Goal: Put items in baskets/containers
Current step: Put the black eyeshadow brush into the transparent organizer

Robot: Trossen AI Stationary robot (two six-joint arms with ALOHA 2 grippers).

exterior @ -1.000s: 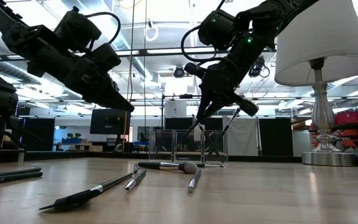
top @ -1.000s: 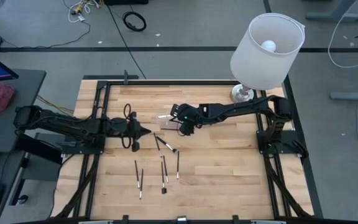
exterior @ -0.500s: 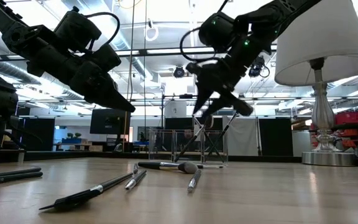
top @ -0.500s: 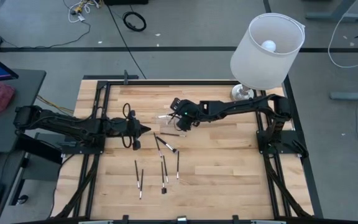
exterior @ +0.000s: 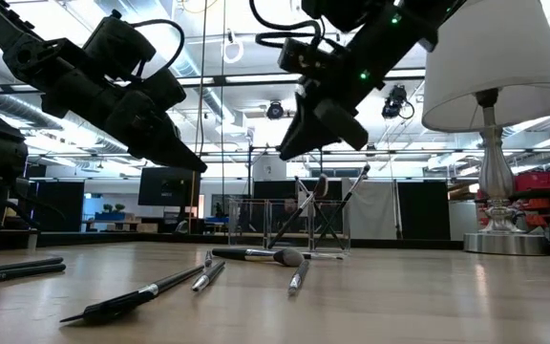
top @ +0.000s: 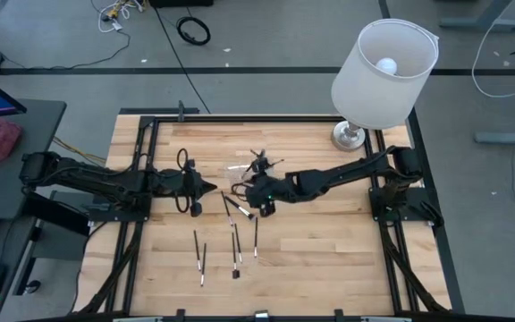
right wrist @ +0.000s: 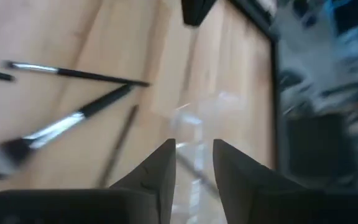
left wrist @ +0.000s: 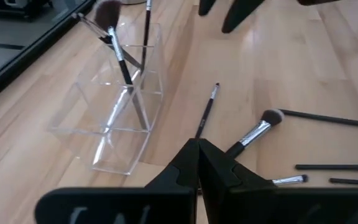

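roughly three brushes (left wrist: pixel 122 55) standing in the clear container (left wrist: pixel 114 121); about seven more loose on the bench (top: pixel 329 233); right gripper (top: pixel 264 204) fingers apart, empty, over them; left gripper (top: pixel 211 188) fingers closed, idle.

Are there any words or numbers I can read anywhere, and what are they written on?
Pale lettering on the handle of a dark brush lying at the table's near left in the low view: it looks like "Solve".
No other words, numbers or signs can be read.
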